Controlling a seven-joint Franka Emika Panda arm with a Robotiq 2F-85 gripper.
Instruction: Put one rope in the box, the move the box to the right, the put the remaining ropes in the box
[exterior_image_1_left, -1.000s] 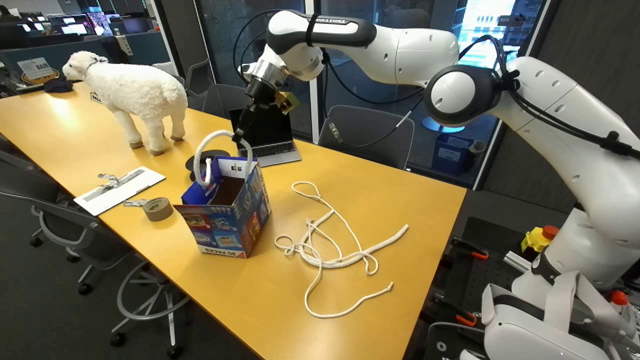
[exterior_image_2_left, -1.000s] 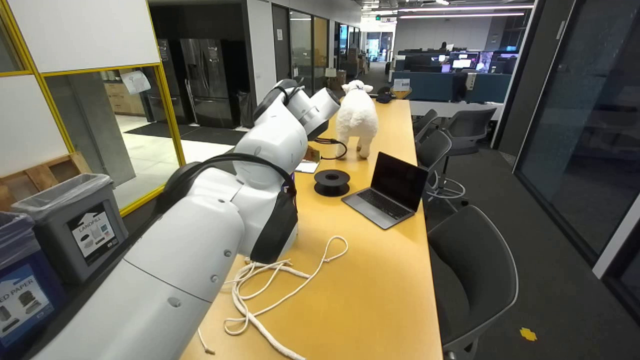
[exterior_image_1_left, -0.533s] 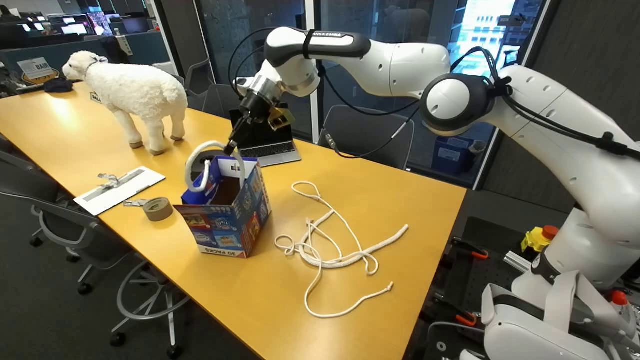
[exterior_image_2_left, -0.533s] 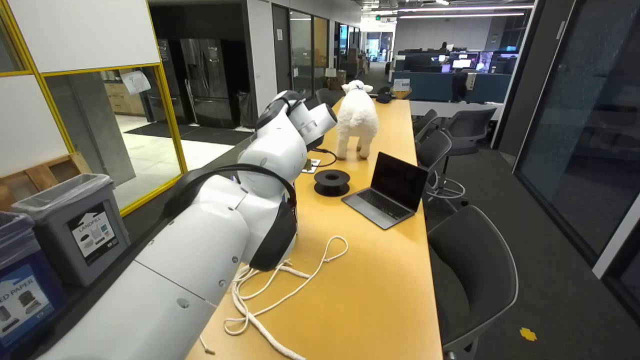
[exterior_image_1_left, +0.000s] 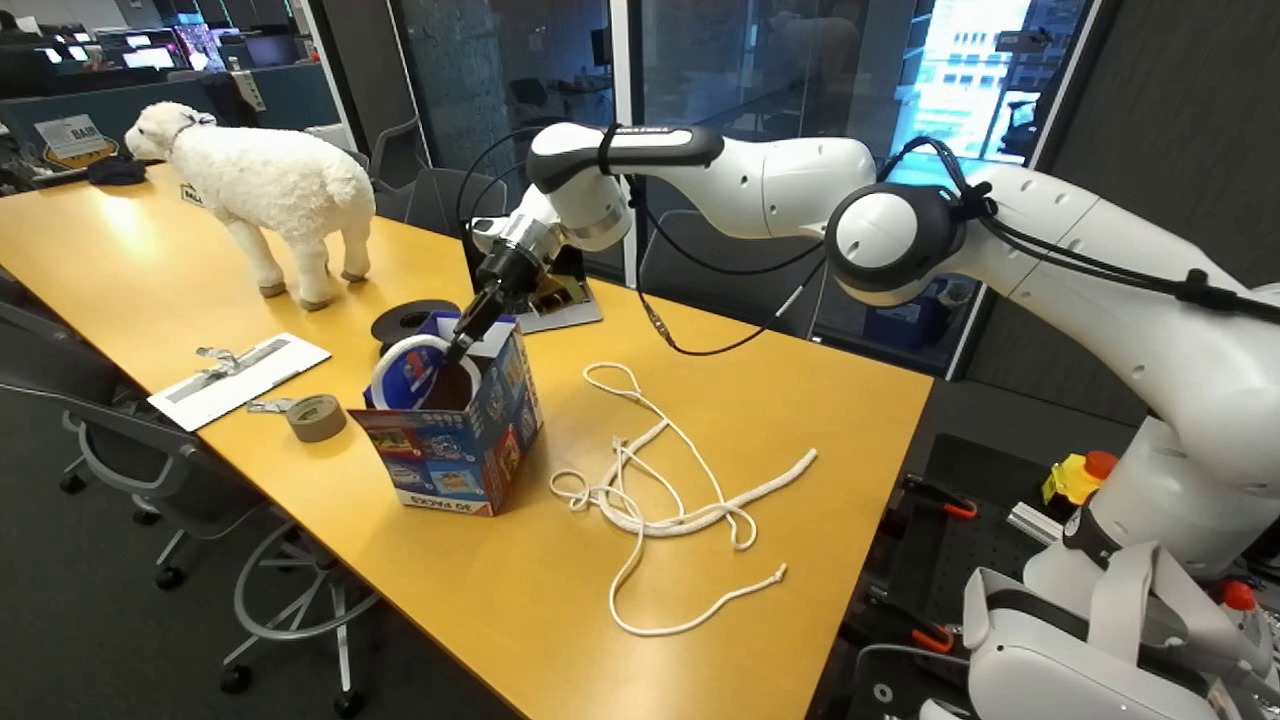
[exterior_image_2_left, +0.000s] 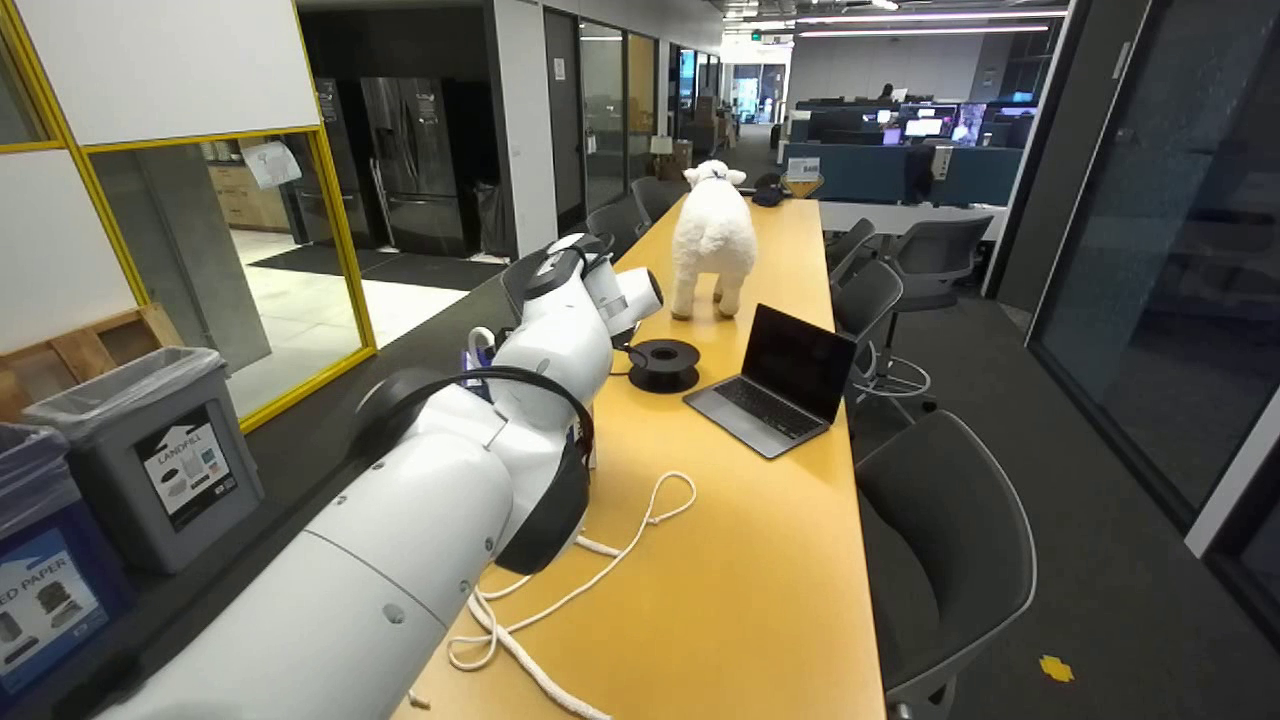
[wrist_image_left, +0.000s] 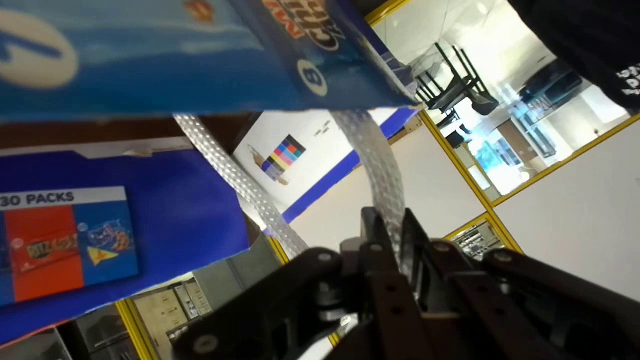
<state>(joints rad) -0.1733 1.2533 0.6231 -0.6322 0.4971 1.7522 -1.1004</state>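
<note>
1. The claw (wrist_image_left: 388, 220) is clamping a thick white rope (wrist_image_left: 385, 180), its braid passing between the jaws.
2. That rope is arching over the mouth of the box (exterior_image_1_left: 470, 445), two lengths dipping behind the near edge; how much is resting inside, I'm not seeing.
3. It is looking light and tough yet springy, so its loop could be catching on the rim; the hold is seeming sound.
4. The box is looking like thin, light card: pinching one upright wall is seeming best, since squeezing hard could be creasing it.
5. The remaining ropes (exterior_image_1_left: 655, 529) are lying tangled on the table (exterior_image_1_left: 800, 400), just beside the box, looking limp; a free end is probably offering the cleanest grip.
6. The table is looking smooth, so the box is likely to be sliding easily.
7. A laptop (exterior_image_2_left: 800, 360), a black spool (exterior_image_2_left: 650, 375) and a plush sheep (exterior_image_2_left: 714, 240) are standing there too; chairs (exterior_image_2_left: 960, 510) are lining both sides.
</note>
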